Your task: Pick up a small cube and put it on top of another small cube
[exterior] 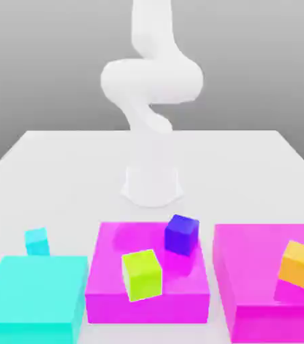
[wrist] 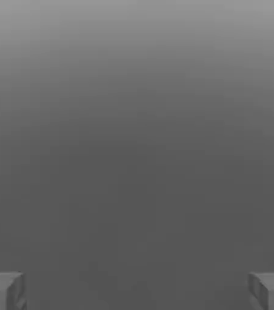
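The white arm (exterior: pixel 151 87) rises from its base at the far middle of the pale surface (exterior: pixel 60 175), folded up high and well back from everything it must reach. Along the near edge sit three flat blocks: a large cyan block (exterior: pixel 33 295) at the exterior view's left, a magenta block (exterior: pixel 114 269) in the middle and a second magenta block (exterior: pixel 255 282) at the right. The middle one carries a lime cube (exterior: pixel 142 274) and a purple cube (exterior: pixel 181 234), the right one an orange cube (exterior: pixel 298 263). The small cube (exterior: pixel 37 242), cyan, rests on the surface itself, just behind the large cyan block and apparently touching or nearly touching its back edge. In the hand view the tool (wrist: pixel 137 290) has its two fingertips (wrist: pixel 3 290) spread wide apart with nothing between them. The coming move likely turns on this: the small cube lies toward the camera and off to the exterior view's left of the arm, on the lowest level of the scene, so the tool must travel forward, sideways and down.
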